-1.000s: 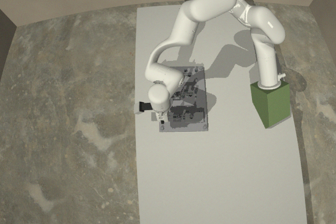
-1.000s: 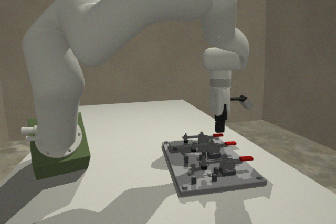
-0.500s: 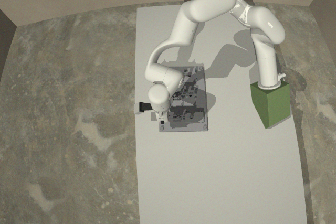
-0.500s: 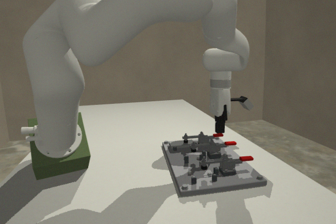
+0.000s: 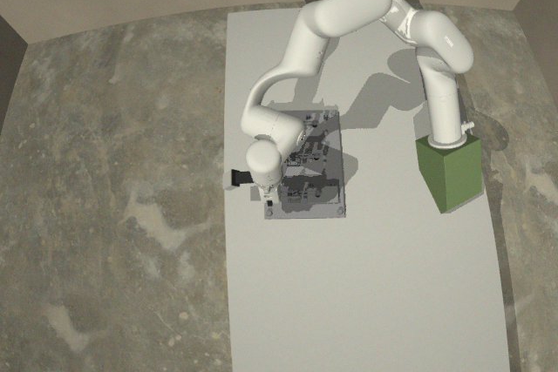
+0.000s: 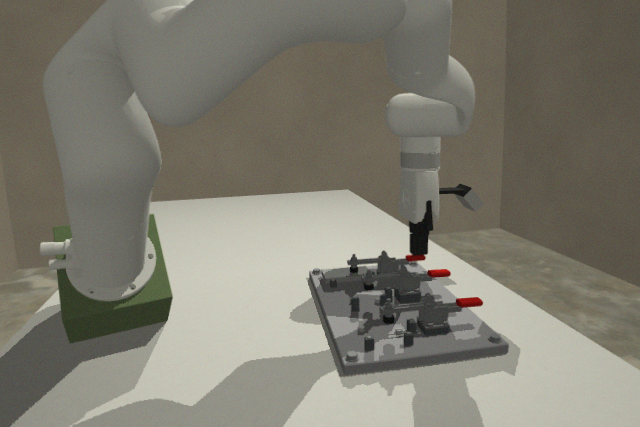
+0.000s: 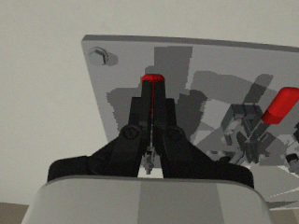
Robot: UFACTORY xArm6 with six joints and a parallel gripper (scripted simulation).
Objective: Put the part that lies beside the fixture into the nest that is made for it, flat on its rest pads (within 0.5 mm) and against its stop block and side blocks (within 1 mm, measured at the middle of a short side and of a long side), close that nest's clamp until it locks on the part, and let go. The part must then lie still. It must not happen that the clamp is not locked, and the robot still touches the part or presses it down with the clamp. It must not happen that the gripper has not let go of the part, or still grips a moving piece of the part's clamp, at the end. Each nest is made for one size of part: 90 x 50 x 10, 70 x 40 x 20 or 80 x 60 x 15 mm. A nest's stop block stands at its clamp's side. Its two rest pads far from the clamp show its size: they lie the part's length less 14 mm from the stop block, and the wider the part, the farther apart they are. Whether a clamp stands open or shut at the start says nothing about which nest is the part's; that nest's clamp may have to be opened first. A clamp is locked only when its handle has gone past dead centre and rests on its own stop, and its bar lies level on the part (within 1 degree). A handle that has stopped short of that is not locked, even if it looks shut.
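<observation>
Three red clamp handles [image 6: 415, 258] [image 7: 153, 77].

Gray fixture [image 5: 306, 214] [image 6: 423, 359] [image 7: 131, 49], flat, bolted corners, three toggle clamps in a row. Far clamp [image 6: 384, 263] [image 7: 149, 161], middle clamp [image 6: 407, 283] [image 7: 252, 142], near clamp [image 6: 433, 312]: red handles out to one side, roughly level; bars look down, locking unclear. Flat gray block [image 6: 343, 277], apparently the part, under far clamp's bar; seating unclear.
</observation>
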